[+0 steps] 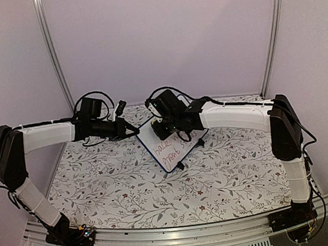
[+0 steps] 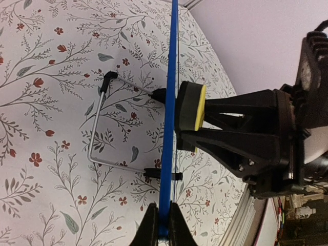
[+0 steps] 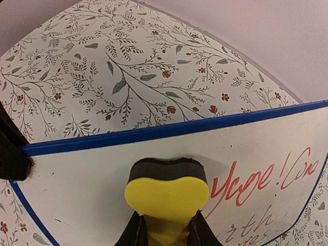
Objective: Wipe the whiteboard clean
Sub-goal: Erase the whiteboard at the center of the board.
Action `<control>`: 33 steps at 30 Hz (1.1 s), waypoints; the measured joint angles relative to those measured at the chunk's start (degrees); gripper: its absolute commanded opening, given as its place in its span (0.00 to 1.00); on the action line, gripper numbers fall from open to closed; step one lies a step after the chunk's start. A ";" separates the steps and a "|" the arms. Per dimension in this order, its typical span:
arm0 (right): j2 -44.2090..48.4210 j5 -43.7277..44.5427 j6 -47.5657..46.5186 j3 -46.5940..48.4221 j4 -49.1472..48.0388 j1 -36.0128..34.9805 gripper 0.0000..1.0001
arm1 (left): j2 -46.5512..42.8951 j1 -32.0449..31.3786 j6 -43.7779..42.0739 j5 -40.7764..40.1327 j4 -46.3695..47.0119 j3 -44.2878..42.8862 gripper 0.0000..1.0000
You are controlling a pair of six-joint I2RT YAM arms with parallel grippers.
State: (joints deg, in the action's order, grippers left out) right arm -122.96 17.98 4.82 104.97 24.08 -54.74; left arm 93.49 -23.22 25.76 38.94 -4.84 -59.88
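WHERE: whiteboard (image 1: 175, 146) at centre of surface (image 1: 129, 187), toward far side, red writing partly wiped | LEFT PINCER (image 2: 163, 225): clamped on its left edge | RIGHT PINCER (image 3: 164, 231): closed on eraser (image 3: 165, 197), pad against board face | RISK: pressing too hard could twist board out of thin edge grip or tip it; too light, smeared ink.

Top external camera is looking down from high behind the near edge over the whole table (image 1: 130, 190). Wrist cameras are sitting close to the shared whiteboard (image 2: 171, 77): left viewing it edge-on, right facing its writing.
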 measured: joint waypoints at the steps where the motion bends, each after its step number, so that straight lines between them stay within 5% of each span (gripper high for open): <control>1: 0.11 -0.20 -0.44 -0.28 -0.37 -0.04 0.21 | 0.00 0.00 0.00 0.02 -0.07 0.00 0.06; 13: 0.66 -0.57 -4.63 -1.42 -2.64 -2.10 0.21 | 0.07 0.00 0.00 0.52 0.15 0.00 0.05; 33: 0.59 -1.68 2.16 -0.57 0.76 5.05 0.19 | 0.07 0.00 0.39 0.59 0.17 0.00 0.06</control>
State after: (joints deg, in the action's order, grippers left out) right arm -122.37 16.29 6.98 104.40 24.84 -49.69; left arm 93.56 -23.22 26.15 39.53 -4.67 -59.88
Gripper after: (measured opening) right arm 0.210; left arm 0.056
